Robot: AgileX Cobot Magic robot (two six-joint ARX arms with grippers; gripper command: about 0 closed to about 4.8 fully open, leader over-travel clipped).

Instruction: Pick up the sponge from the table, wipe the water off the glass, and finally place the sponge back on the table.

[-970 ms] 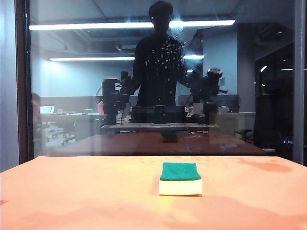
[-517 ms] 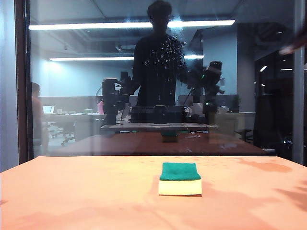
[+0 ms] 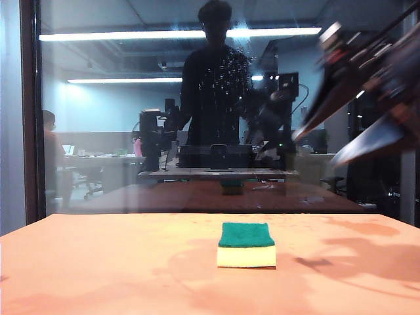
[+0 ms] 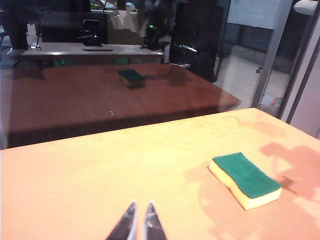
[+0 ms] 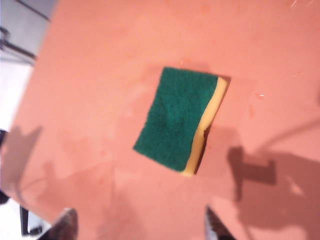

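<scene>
The sponge (image 3: pixel 246 244) (image 4: pixel 245 177) (image 5: pixel 177 117) lies flat on the orange table (image 3: pixel 98 262), green side up, a little right of centre. Behind it stands the glass (image 3: pixel 131 131), with water droplets (image 3: pixel 223 79) speckled over its upper middle. My right gripper (image 3: pixel 315 149) (image 5: pixel 139 215) hangs blurred in the air at the upper right, above and to the right of the sponge, open and holding nothing. In the left wrist view my left gripper (image 4: pixel 141 205) is held well above the table, well away from the sponge, with its tips almost together and nothing between them.
A dark frame post (image 3: pixel 29 111) bounds the pane on the left and a grey post (image 3: pixel 410 111) on the right. The pane mirrors a person, an office, both arms and a dim copy of the sponge (image 3: pixel 231 187). The right arm's shadow (image 3: pixel 315 264) falls beside the sponge.
The right arm has swung in from the upper right edge toward the middle, and its jaws now stand wide apart. The sponge has not moved.
</scene>
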